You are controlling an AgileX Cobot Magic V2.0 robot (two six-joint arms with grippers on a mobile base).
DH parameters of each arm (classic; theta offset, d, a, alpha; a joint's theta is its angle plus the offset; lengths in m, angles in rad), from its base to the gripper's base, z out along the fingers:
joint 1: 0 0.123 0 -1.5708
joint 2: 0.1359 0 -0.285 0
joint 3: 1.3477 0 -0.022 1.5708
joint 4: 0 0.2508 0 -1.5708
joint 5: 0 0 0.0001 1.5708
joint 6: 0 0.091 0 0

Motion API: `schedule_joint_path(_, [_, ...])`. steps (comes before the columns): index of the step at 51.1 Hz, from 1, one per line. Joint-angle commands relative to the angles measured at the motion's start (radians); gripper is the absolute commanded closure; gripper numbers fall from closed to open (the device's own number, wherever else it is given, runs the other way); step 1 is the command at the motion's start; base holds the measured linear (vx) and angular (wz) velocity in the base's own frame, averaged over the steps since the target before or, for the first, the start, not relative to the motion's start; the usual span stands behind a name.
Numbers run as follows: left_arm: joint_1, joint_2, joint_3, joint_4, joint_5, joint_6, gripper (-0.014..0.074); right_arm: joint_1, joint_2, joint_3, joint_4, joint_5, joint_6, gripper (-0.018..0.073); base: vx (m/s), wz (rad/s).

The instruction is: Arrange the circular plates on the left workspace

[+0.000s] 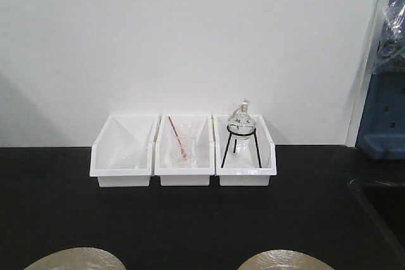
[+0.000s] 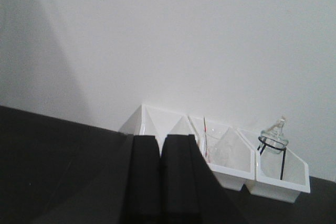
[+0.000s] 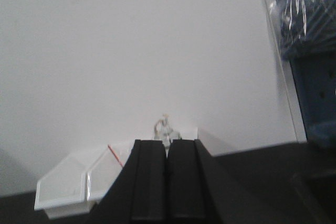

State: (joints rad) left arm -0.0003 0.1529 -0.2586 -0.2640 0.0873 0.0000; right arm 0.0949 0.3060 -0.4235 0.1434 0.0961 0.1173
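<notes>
Took the middle bin point(image 1: 184, 153) as the mark, set against the wall point(image 1: 190, 30) at the back of the countertop point(image 1: 190, 219). Found the left bin point(image 1: 123, 155) touching it on one side and the right bin point(image 1: 245, 156) touching it on the other, all three in one row. Saw a clear beaker point(image 1: 182, 148) inside the middle bin, with a red rod point(image 1: 174, 132) leaning in it. Saw a round flask point(image 1: 242, 122) upright on a black wire stand point(image 1: 241, 147) in the right bin. Could not tell the left bin's contents.

Found both plates flat on the countertop, well in front of the middle bin and apart from it. Placed the left plate point(image 1: 74, 258) ahead and to the left, the right plate point(image 1: 285, 260) ahead and to the right. Saw only the glossy tan far part of each, the rest cut off by the bottom edge of the front view. Noted a wide black gap between the two.

Spotted the sink point(image 1: 383, 210) far to the right of the middle bin.

Caught the left gripper point(image 2: 160, 139) in its wrist view, pointed toward the bins, fingers drawn together with only a thin slit between, clamped on nothing. Caught the right gripper point(image 3: 167, 142) likewise closed up and empty, lined up with the flask beyond.
</notes>
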Motion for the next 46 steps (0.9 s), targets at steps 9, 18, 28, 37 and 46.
schedule_joint_path(9, [-0.007,0.479,-0.319,-0.168,0.191,0.000,0.0596,-0.003,0.551,-0.391,0.200,0.358,-0.057,0.0561,0.00,0.00])
schedule_joint_path(18, [-0.006,0.777,-0.474,-0.513,0.420,0.336,0.0596,-0.003,0.914,-0.599,0.666,0.701,-0.481,0.0561,0.00,0.00])
schedule_joint_path(28, [0.024,0.991,-0.531,-0.933,0.645,0.678,0.0596,-0.010,1.200,-0.704,1.049,0.935,-0.732,0.0561,0.00,0.00])
schedule_joint_path(37, [0.266,1.067,-0.531,-0.965,0.822,0.722,0.0596,-0.119,1.288,-0.701,1.126,1.040,-0.796,0.0561,0.00,0.00])
schedule_joint_path(46, [0.507,1.076,-0.531,-0.942,0.906,0.712,0.0596,-0.292,1.249,-0.701,1.120,1.061,-0.803,0.0561,0.00,0.00])
